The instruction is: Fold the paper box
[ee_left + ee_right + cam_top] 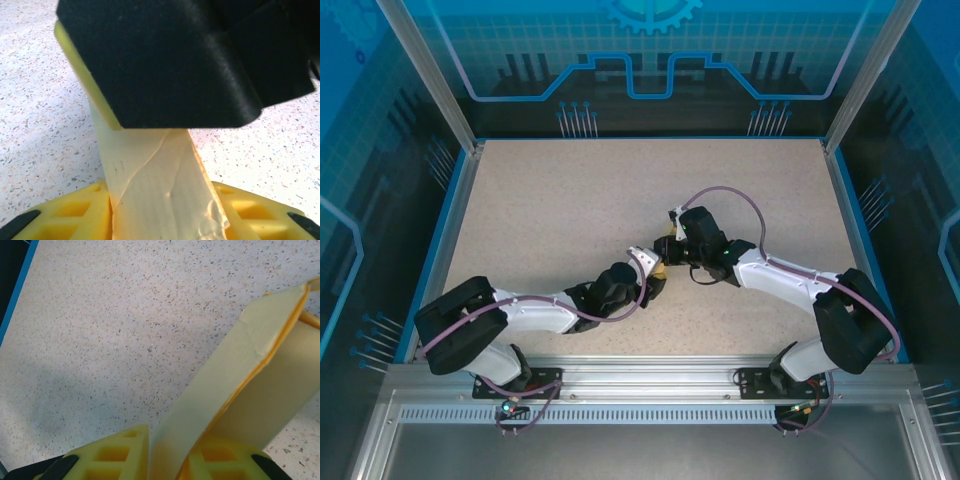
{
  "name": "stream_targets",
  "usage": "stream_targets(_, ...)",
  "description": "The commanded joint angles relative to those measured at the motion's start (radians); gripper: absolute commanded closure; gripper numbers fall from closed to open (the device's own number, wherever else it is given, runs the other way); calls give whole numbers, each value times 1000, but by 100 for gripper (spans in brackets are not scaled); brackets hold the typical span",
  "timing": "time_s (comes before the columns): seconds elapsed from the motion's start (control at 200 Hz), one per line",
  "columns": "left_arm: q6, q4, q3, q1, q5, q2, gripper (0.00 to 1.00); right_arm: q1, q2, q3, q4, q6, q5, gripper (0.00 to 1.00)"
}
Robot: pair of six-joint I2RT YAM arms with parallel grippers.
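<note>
The paper box (160, 180) is a pale yellow creased cardboard piece held between both grippers near the middle of the table. In the left wrist view it rises between my left gripper's (165, 212) yellow fingers (75, 212), which press on both its sides. The black body of the right gripper (170, 60) covers its top end. In the right wrist view, my right gripper (170, 452) is part open around a thin panel of the paper box (240, 385), which slants up to the right. From above, the left gripper (650, 275) and right gripper (675, 245) meet, with a sliver of the paper box (661, 268) between them.
The speckled beige table (620, 190) has a blue rim and transparent walls on the left, right and far sides. A metal rail (650, 375) with the arm bases runs along the near edge. Purple cables loop over both wrists.
</note>
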Motion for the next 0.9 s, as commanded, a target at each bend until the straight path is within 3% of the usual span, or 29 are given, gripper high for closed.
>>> stream_targets(0.0,17,53,-17,-7,6,-3,59,11,16,-1,-67,-9,3,76)
stream_targets(0.51,42,63,-25,-4,-2,-7,64,-61,-148,23,-146,-110,30,47)
stream_targets(0.895,62,51,-11,19,47,-20,67,-154,-281,50,-192,-233,12,39)
